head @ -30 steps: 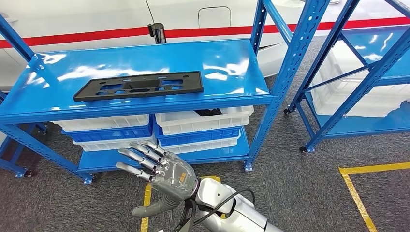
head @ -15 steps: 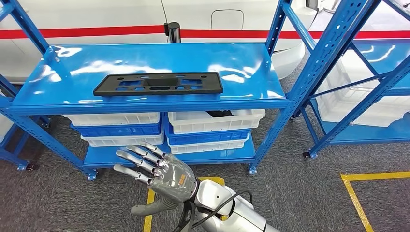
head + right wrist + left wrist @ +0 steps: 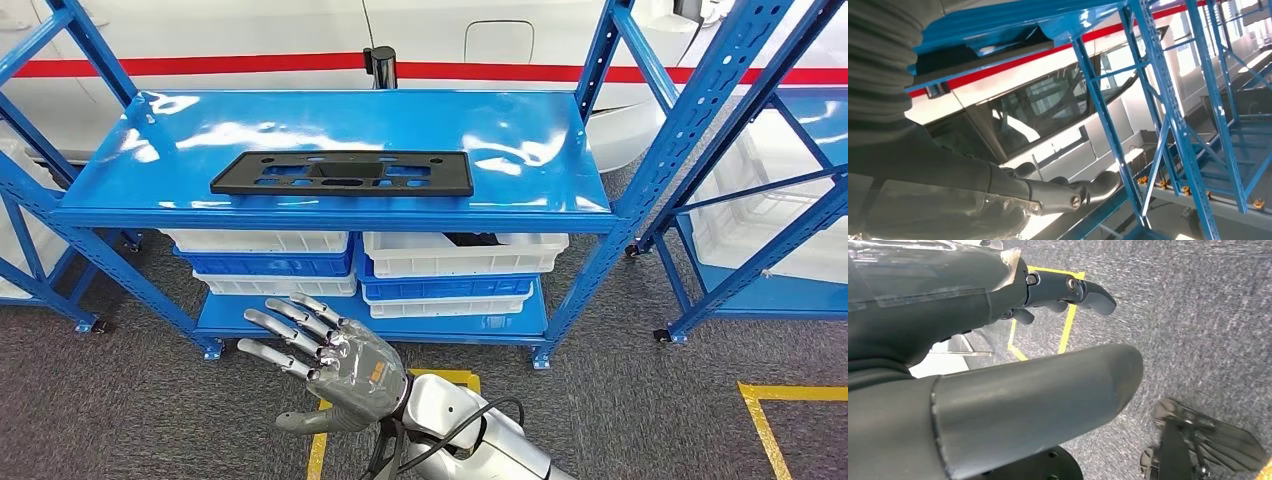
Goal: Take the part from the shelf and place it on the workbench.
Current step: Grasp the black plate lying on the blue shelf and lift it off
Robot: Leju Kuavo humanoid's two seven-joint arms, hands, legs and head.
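Behind everything, a white car (image 3: 250, 30) behind a red barrier belt. In front of it, a blue shelf (image 3: 540, 120) on grey carpet (image 3: 650, 400), with the top deck at a height an arm can likely reach from the front. White and blue crates (image 3: 460, 255) on the lower deck, stacked in two columns, probably kept there as stock and out of the way.

Flat on the top deck, near the front edge and roughly in the middle: the part (image 3: 342, 189). Laid lengthwise along that edge, probably so it can be taken from the front without reaching deep. Touched by nothing and well apart from either hand. In looks, a long, thin black panel, matt, roughly rectangular, pierced by several slots and small holes, with a slightly raised middle section. Seems rigid and light, though a flat lie on a glossy deck leaves little to get under, so an edge hold or a slide to the lip may be needed.

Below the shelf front, the right hand (image 3: 335, 365): back up, fingers spread and pointing toward the shelf, thumb out to the side, holding nothing. Apparently readied for the reach, with the pick not yet begun.

Down by the floor, the left hand (image 3: 973, 340): thumb and fingers apart, nothing between them, seemingly kept clear.
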